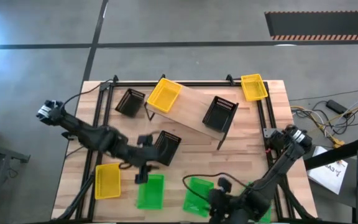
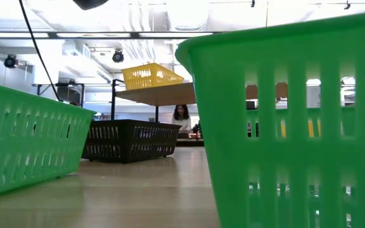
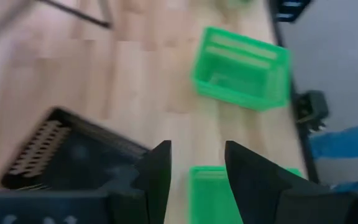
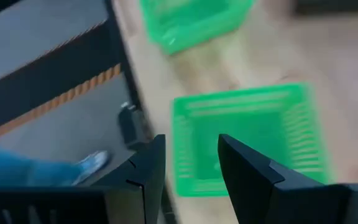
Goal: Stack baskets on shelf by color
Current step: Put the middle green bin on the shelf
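Note:
The shelf point(image 1: 191, 111) stands slantwise mid-table, with a yellow basket point(image 1: 164, 95) on its left end and a black basket point(image 1: 220, 112) on its right end. Two green baskets point(image 1: 149, 191) point(image 1: 197, 196) rest on their bases near the table's near edge. My left gripper point(image 1: 143, 176) point(image 3: 197, 149) hovers open over the left green basket point(image 3: 211, 186), beside a black basket point(image 1: 166, 147) on the table. My right gripper point(image 1: 215, 198) point(image 4: 191, 143) hovers open over the right green basket point(image 4: 247, 137). Neither holds anything.
A black basket point(image 1: 130, 102) stands at the far left, a yellow basket point(image 1: 253, 87) at the far right corner and a yellow basket point(image 1: 107, 180) at the near left. More green point(image 1: 261, 210) shows under the right arm. A black frame point(image 1: 185, 83) borders the table.

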Controlling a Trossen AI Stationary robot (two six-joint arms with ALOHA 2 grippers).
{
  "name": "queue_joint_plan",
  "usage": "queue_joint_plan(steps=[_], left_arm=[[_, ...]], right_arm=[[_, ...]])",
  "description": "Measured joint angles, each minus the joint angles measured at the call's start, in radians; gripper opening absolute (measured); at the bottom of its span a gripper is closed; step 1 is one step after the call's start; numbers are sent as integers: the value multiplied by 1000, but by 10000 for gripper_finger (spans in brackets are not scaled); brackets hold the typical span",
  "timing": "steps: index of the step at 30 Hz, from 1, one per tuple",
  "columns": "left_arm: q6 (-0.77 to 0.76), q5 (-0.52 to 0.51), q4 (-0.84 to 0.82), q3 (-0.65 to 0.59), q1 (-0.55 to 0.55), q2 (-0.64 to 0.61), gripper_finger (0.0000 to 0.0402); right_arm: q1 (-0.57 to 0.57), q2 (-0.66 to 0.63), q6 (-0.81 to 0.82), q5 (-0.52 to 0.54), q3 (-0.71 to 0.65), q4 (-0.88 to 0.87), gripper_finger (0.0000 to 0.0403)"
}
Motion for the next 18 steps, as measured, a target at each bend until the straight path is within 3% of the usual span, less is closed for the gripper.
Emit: queue_joint_plan(steps=[9, 18], left_arm=[[-90, 2, 311, -202, -133, 0, 134], [-158, 2, 375, -291, -198, -3, 134]], right_arm=[[-28, 179, -32, -195, 5, 109, 139], [-61, 311, -62, -323, 84, 100, 139]])
